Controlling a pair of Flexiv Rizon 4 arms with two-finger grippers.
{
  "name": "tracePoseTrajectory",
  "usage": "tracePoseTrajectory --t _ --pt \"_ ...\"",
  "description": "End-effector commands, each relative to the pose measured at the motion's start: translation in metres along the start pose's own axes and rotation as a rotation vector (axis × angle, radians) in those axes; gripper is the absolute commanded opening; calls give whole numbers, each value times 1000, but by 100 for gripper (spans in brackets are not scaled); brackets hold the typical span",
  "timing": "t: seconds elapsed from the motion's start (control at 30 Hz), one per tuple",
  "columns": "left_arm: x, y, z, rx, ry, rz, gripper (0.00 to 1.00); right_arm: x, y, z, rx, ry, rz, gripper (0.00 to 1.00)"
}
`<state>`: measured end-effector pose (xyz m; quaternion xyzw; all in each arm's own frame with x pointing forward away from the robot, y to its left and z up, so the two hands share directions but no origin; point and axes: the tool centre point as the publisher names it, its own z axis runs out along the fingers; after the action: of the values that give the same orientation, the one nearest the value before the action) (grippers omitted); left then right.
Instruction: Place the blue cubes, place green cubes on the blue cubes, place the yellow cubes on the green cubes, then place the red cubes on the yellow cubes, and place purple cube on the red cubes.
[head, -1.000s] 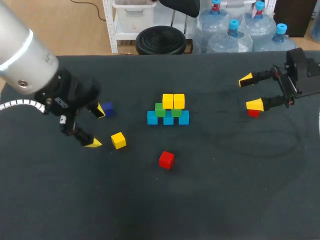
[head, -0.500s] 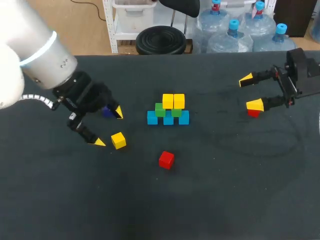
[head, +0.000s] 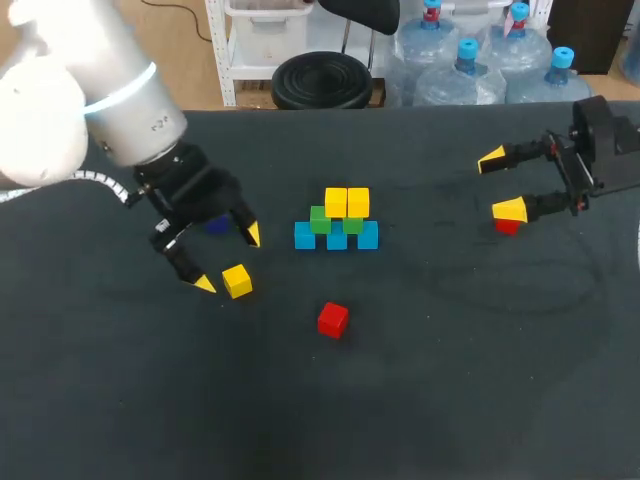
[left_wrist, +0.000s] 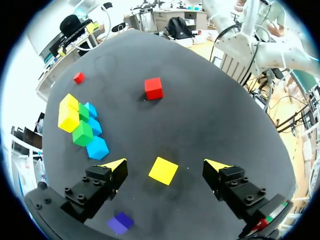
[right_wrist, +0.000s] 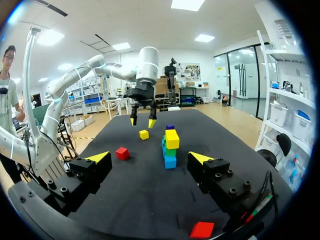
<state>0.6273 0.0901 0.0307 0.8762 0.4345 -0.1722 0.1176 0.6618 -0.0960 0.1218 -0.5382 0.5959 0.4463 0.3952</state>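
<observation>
The stack stands mid-table: three blue cubes (head: 337, 238) in a row, two green cubes (head: 320, 219) on them, two yellow cubes (head: 346, 202) on top. A loose yellow cube (head: 237, 281) (left_wrist: 163, 170) lies left of the stack, between the fingers of my open left gripper (head: 229, 260) (left_wrist: 165, 165), untouched. The purple cube (head: 215, 226) (left_wrist: 120, 223) is half hidden behind that gripper. One red cube (head: 333, 320) (left_wrist: 153, 88) lies in front of the stack. Another red cube (head: 508, 226) (right_wrist: 202, 230) lies under my open right gripper (head: 501, 184) (right_wrist: 149, 157), which holds nothing.
The dark table (head: 420, 380) has bare cloth across its front and between the stack and the right gripper. In the right wrist view the stack (right_wrist: 170, 145) stands ahead of the fingers, with the left gripper (right_wrist: 142, 120) beyond it.
My left arm has swung right and turned its gripper, bringing the open fingers around the loose yellow cube and over the purple cube. The right arm has not moved.
</observation>
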Motion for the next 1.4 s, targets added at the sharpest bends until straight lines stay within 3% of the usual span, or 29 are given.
tracePoseTrajectory --t 0.03,0.43,0.5,0.97,1.07,1.13,1.23,1.27,1.4 --pt "6 6 4 89 -6 16 100 0 0 1 0 0 -1 100" --pt "13 9 14 119 -13 41 100 0 0 1 0 0 -1 100" --pt "13 8 16 120 -16 44 89 0 0 1 0 0 -1 100" --pt "18 4 32 128 -42 51 81 0 0 1 0 0 -1 100" --pt "19 4 32 130 -43 51 75 0 0 1 0 0 -1 100" --pt "19 4 32 133 -42 52 63 0 0 1 0 0 -1 100" --pt "20 4 32 136 -36 52 56 0 0 1 0 0 -1 100" --pt "21 4 32 136 -35 53 49 0 0 1 0 0 -1 100" --pt "21 4 31 136 -33 53 40 0 0 1 0 0 -1 100"
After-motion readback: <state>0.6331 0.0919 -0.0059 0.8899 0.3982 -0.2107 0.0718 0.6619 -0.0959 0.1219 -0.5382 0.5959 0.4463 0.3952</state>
